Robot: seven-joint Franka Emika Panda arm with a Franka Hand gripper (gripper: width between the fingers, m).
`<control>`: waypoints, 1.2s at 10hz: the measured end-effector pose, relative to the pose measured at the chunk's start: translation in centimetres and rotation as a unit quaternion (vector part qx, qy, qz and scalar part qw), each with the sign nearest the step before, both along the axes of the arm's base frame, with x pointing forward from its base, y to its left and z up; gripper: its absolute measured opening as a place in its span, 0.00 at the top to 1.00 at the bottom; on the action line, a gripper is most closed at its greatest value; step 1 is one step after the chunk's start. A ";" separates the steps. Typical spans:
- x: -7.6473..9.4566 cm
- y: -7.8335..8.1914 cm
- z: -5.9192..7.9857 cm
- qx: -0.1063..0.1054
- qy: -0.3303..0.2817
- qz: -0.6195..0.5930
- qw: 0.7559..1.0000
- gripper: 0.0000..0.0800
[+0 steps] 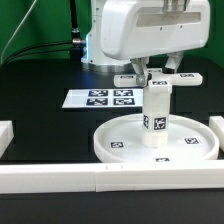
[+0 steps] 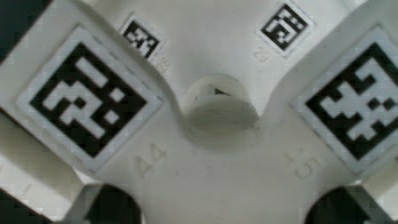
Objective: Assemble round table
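Exterior view: gripper (image 1: 158, 70) at upper centre, directly over the post (image 1: 156, 118), which stands upright on the disc (image 1: 130, 128) at lower centre. The cross (image 1: 155, 82) sits at the post's top.
Wrist view: the cross fills the frame. Dark fingers (image 2: 103, 205) flank its middle, apparently pinching it; the contact is blurred.

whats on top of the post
The cross piece sits on the post, its tagged arms sticking out. Its middle shows between the gripper's fingers in the exterior view, but the joint itself is hidden.
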State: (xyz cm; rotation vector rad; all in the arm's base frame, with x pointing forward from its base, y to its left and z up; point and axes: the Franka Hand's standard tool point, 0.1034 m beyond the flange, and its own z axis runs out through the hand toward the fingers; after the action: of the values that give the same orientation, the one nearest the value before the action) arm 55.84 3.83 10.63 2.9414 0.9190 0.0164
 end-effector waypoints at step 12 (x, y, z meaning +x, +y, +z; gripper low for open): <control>-0.2 0.3 -0.2 0.050 -0.010 -0.540 0.840 0.45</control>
State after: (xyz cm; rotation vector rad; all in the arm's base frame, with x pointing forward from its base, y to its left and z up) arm 55.62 4.12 10.45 3.0608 -0.8427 0.0394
